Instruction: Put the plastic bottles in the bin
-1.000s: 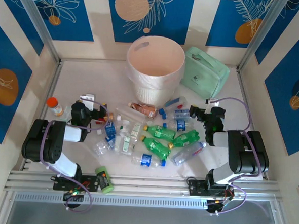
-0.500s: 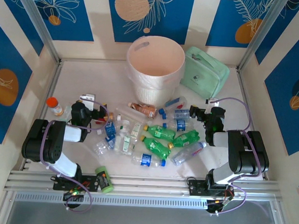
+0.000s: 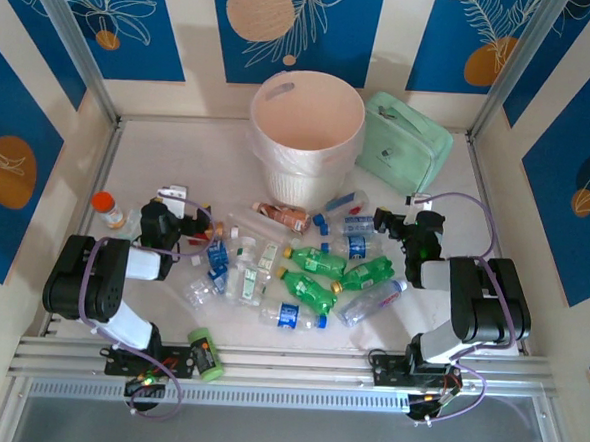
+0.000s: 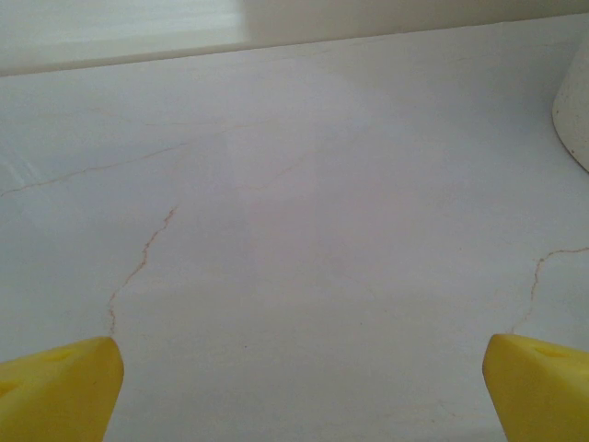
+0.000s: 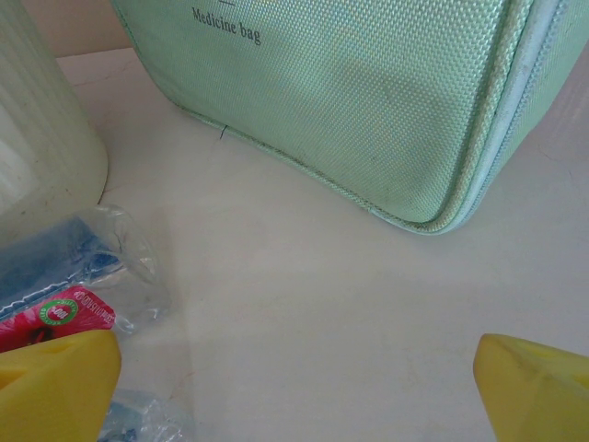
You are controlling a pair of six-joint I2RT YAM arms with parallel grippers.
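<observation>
Flanking the plastic bottles (image 3: 318, 261) strewn on the surface (image 4: 294, 230), the left gripper (image 4: 294, 391) and right gripper (image 5: 294, 387) stand spread wide, holding nothing — poised for a pick; farther back the bin (image 3: 290, 171) stands upright, mouth open to receive them.

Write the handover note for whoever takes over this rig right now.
Left gripper: open, empty, over bare table left of the pile.
Right gripper: open, empty, facing the bag, right of the pile.
Bottles: lying scattered on the table between the arms, in front of the bin.
Bin: upright at the far middle, no bottle seen inside.
Done: nothing.
Left: every bottle into the bin.
</observation>
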